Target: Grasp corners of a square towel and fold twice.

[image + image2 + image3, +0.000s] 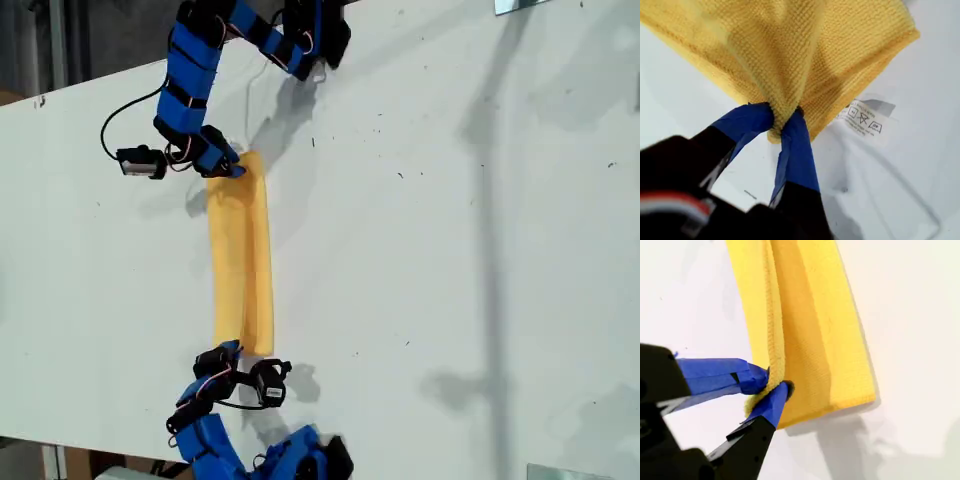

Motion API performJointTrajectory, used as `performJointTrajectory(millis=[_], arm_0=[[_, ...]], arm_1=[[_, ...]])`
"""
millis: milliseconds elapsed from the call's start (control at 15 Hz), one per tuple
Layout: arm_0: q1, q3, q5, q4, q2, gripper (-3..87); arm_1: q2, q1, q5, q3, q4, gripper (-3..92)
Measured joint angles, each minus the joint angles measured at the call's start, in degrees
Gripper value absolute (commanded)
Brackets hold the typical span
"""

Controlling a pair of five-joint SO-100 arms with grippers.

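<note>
The white table (480,250) fills nearly all I see. A long grey shadow band (488,250) runs across it from far to near, right of centre in the exterior view, with a broader blotch of shadow (455,388) beside it on the near side. Small dark specks dot the top: one (400,176) mid-table, one (611,164) towards the exterior view's right, one (406,344) nearer. A grey plate (520,4) sits at the far edge on the exterior view's right, and another (565,472) at the near edge. Beyond the table, at the exterior view's far left, the background (90,40) is dark.
</note>
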Motion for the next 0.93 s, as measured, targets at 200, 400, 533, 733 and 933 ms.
performJointTrajectory(millis=[200,400,533,733,933], arm_0=[[2.5,0.9,-1.1,1.9,4.7,-1.7],[5.6,4.8,-3.9,-0.8,4.9,-1.7],[5.9,7.0,-5.1,-2.8,4.9,-1.5],[6.1,7.3,-5.5,-3.5,4.9,17.5],[6.7,7.3,-5.5,-2.4,4.9,18.4]], arm_1=[[11.7,0.6,0.1,4.8,1.1,-0.1],[14.5,0.6,0.4,11.2,-0.5,-0.1],[14.8,0.6,0.7,13.5,-2.0,2.8],[14.8,0.6,0.7,14.2,-2.4,28.5],[14.8,0.6,0.7,14.2,-2.4,30.1]])
